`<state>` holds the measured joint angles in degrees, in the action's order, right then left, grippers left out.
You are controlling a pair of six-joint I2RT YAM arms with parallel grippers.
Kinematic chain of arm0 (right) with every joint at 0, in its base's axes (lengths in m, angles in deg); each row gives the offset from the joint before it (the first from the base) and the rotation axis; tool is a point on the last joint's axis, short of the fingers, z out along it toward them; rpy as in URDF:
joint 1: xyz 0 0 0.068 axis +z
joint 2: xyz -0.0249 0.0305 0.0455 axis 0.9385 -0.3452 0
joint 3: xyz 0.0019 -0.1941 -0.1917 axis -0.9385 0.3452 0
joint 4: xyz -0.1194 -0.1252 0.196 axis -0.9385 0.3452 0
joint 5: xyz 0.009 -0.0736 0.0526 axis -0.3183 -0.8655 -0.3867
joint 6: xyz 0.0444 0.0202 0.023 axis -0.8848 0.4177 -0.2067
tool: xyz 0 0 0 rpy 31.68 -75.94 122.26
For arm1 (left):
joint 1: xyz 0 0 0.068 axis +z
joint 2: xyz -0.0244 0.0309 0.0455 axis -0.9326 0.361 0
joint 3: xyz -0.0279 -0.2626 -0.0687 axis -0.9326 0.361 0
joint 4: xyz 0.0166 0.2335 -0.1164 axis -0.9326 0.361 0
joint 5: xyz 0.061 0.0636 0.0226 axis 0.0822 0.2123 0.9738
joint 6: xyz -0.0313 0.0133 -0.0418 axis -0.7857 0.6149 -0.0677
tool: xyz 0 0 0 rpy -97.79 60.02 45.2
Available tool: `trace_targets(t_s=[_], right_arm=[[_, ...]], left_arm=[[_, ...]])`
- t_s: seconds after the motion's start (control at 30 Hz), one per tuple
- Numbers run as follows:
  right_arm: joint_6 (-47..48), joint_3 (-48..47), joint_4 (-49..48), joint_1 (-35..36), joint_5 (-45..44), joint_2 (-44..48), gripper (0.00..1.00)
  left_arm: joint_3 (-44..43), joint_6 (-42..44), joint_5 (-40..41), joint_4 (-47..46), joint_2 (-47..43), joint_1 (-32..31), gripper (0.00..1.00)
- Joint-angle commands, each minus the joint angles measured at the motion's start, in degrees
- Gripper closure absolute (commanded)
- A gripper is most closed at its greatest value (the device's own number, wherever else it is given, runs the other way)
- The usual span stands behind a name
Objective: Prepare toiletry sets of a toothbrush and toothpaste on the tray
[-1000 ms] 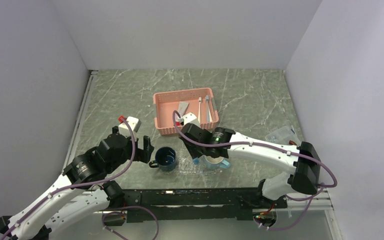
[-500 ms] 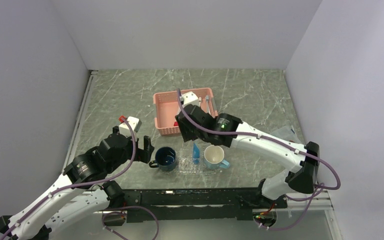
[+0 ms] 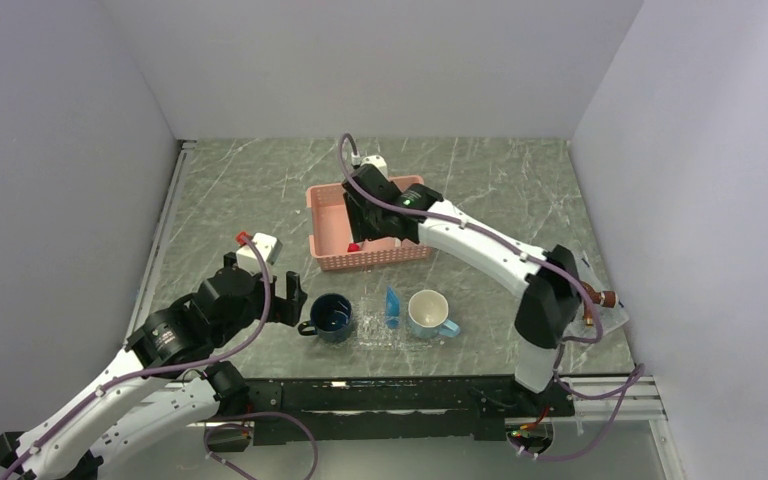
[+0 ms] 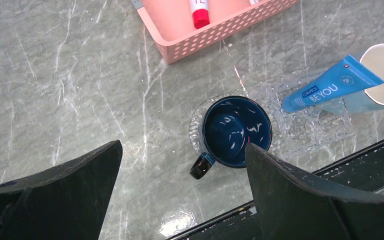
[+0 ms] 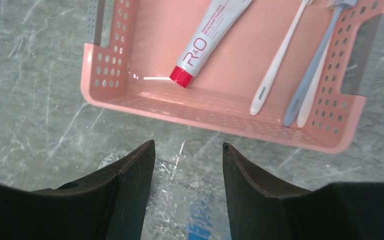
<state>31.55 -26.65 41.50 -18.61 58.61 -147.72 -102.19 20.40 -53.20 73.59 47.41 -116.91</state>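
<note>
Status: blue toothpaste (image 4: 330,85) is on the tray (image 4: 310,132) by the table's (image 4: 55,75) near edge, between two mugs (image 4: 236,131). No toothbrush there yet. The toothbrushes (image 5: 279,57) and red-capped toothpaste (image 5: 207,42) lie in the basket (image 5: 220,112) mid-table. Right end effector (image 5: 187,145) hovers above the basket, fingers apart, empty. Left end effector (image 4: 182,145) wide open, empty.

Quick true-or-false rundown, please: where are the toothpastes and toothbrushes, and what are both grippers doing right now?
The blue toothpaste lies on the tray. True.
The right gripper is shut on something. False: it is open and empty, above the pink basket.
The red-capped toothpaste is in the pink basket. True.
The toothbrushes are already on the tray. False: they lie in the basket.
The left gripper is shut. False: it is open.
</note>
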Motion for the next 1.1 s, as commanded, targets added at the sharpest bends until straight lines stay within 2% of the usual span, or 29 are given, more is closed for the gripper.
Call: trace_targets(t_s=[0.0, 0.27, 0.57, 0.97, 1.07], right_arm=[[-4.12, -4.38, -2.79, -1.68, 2.17, -4.27, 0.45], [-9.60, -11.31, -2.34, -4.16, -0.46, -14.80, 0.41], [-14.54, -14.14, -3.56, -7.98, 1.59, -21.97, 0.37], [-17.77, -17.94, -5.09, -9.60, 6.88, -29.64, 0.37], [-17.91, -18.69, -4.98, -9.79, 7.49, -30.75, 0.40]], left_arm=[[-0.59, -0.34, 1.48, 0.11, -1.25, 0.18, 0.01], [-0.52, -0.50, 1.36, 0.21, -2.31, 0.23, 0.01], [-0.43, -0.44, 0.83, 0.10, -2.54, 0.19, 0.01], [-0.36, -0.39, 0.23, -0.07, -2.03, 0.33, 0.01], [-0.37, -0.39, 0.14, -0.01, -1.70, 0.33, 0.01]])
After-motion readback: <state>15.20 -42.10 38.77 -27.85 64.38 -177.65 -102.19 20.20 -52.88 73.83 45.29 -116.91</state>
